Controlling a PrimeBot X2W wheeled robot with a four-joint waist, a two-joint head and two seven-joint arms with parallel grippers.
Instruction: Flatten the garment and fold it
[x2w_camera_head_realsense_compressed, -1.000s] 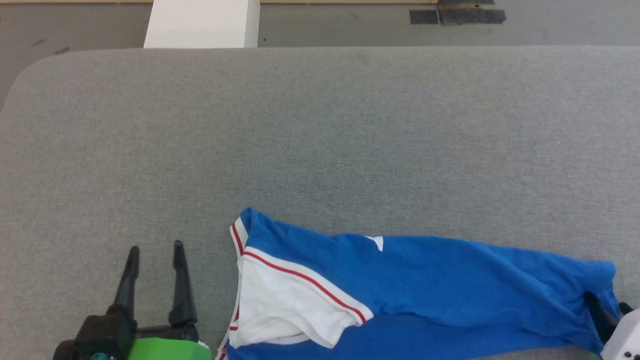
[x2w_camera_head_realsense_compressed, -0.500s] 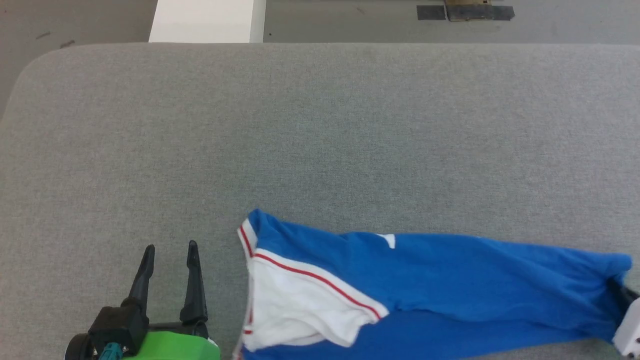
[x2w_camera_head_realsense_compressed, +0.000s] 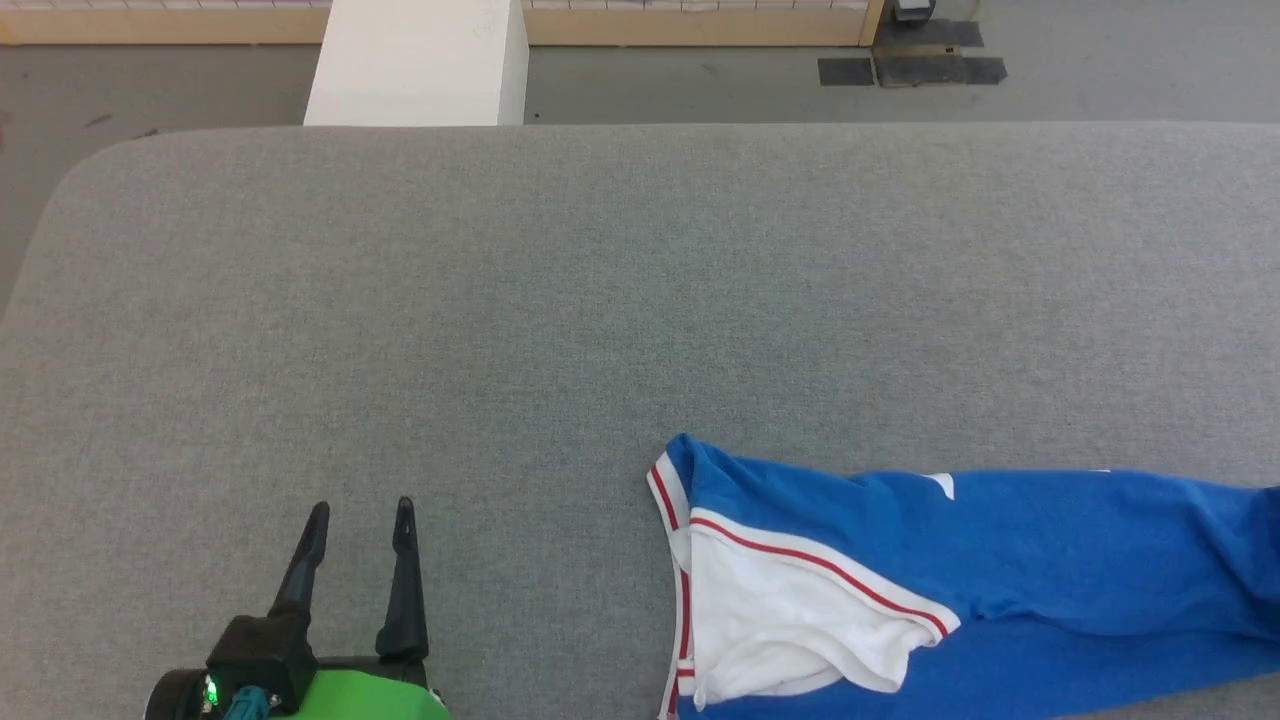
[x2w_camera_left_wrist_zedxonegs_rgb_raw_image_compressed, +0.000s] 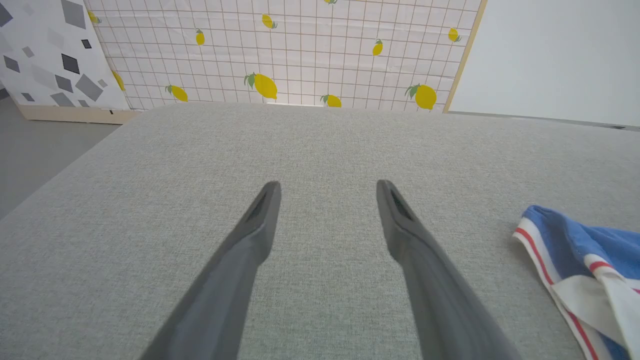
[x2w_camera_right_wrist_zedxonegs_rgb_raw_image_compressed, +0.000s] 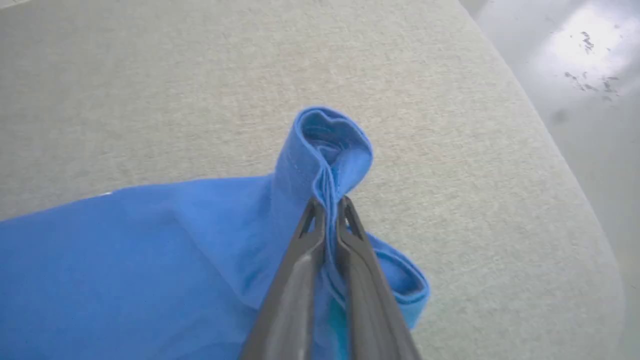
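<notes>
The garment (x2w_camera_head_realsense_compressed: 1000, 570), a royal-blue jersey with a white sleeve and red-striped trim, lies bunched along the near right of the grey padded table (x2w_camera_head_realsense_compressed: 560, 300), running off the right edge of the head view. In the right wrist view my right gripper (x2w_camera_right_wrist_zedxonegs_rgb_raw_image_compressed: 330, 202) is shut on a blue hem fold of the garment (x2w_camera_right_wrist_zedxonegs_rgb_raw_image_compressed: 325, 145), which loops up above the fingertips. My left gripper (x2w_camera_head_realsense_compressed: 362, 512) stands open over bare table at the lower left, well left of the striped collar edge (x2w_camera_left_wrist_zedxonegs_rgb_raw_image_compressed: 555, 250). Nothing lies between its fingers (x2w_camera_left_wrist_zedxonegs_rgb_raw_image_compressed: 260, 215).
A white block (x2w_camera_head_realsense_compressed: 418, 62) stands beyond the table's far edge, with grey floor and dark tape patches (x2w_camera_head_realsense_compressed: 910, 68) behind. The table's right rounded edge (x2w_camera_right_wrist_zedxonegs_rgb_raw_image_compressed: 575, 165) drops to shiny floor. A lemon-print wall panel (x2w_camera_left_wrist_zedxonegs_rgb_raw_image_compressed: 280, 50) rises beyond the table.
The right gripper has shut on the garment's blue hem and drawn it rightward; the shirt now lies farther right and the gripper has left the head view. The camera shifted slightly.
</notes>
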